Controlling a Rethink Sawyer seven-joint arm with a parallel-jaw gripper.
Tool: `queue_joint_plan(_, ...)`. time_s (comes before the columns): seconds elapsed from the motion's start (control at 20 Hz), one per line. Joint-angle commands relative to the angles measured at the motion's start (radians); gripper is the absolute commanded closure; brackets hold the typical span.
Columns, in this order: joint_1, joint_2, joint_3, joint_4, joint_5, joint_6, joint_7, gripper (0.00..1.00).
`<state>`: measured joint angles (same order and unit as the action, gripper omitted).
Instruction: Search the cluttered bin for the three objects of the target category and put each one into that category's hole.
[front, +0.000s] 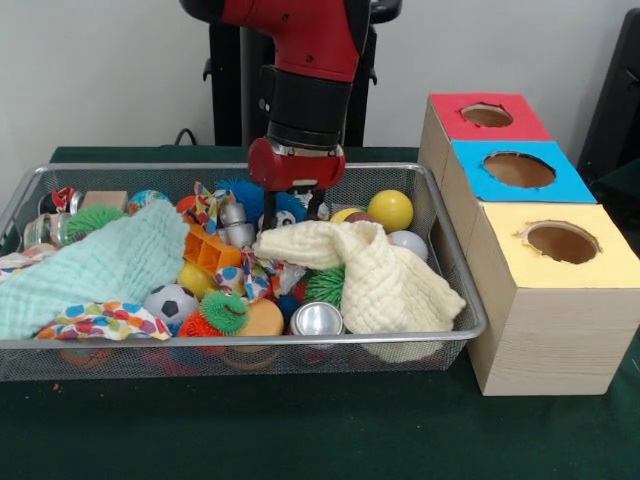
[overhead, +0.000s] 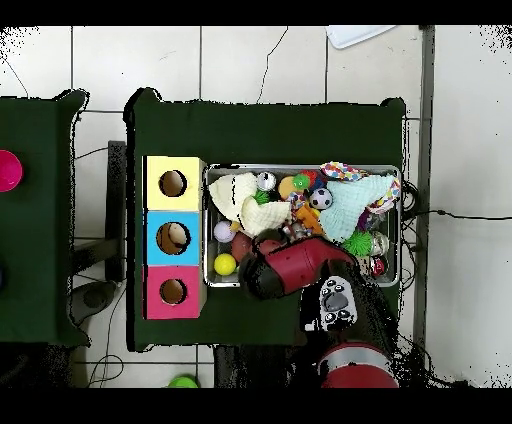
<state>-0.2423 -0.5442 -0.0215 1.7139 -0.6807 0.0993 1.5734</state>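
Three holes top the pale wooden box (front: 540, 300) right of the bin: yellow surround nearest, blue in the middle, and the red-surround hole (front: 487, 115) farthest. Wire-mesh bin (front: 250, 342) is full of clutter: a mint cloth (front: 95, 265) at left, a cream cloth (front: 375, 280) at right, a soccer ball (front: 170, 302), a yellow ball (front: 390, 209), green and blue spiky balls. Gripper (front: 290, 212) is down among items at the bin's far side, just behind the cream cloth; its claw is apart. No plush animal can be identified with certainty.
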Motion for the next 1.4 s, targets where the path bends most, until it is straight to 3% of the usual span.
queue_joint_plan(0.05,-0.090,0.052,0.123,-0.116,-0.034,-0.008,0.022,0.00)
queue_joint_plan(0.15,-0.114,0.068,0.154,-0.113,-0.036,-0.006,0.013,0.00)
queue_joint_plan(0.3,-0.094,0.085,0.129,-0.134,-0.045,-0.038,0.035,0.00)
queue_joint_plan(0.55,-0.028,0.125,0.013,-0.181,-0.014,-0.181,0.128,0.00)
queue_joint_plan(0.6,-0.028,0.125,0.017,-0.186,-0.029,-0.172,0.104,1.00)
queue_joint_plan(0.8,-0.054,0.121,0.050,-0.183,-0.045,-0.160,0.079,1.00)
queue_joint_plan(1.1,-0.167,0.070,0.161,-0.145,-0.031,-0.059,0.033,1.00)
queue_joint_plan(1.25,-0.222,0.038,0.213,-0.128,-0.044,-0.014,-0.017,1.00)
queue_joint_plan(1.4,-0.311,0.006,0.311,-0.099,-0.061,0.054,-0.105,1.00)
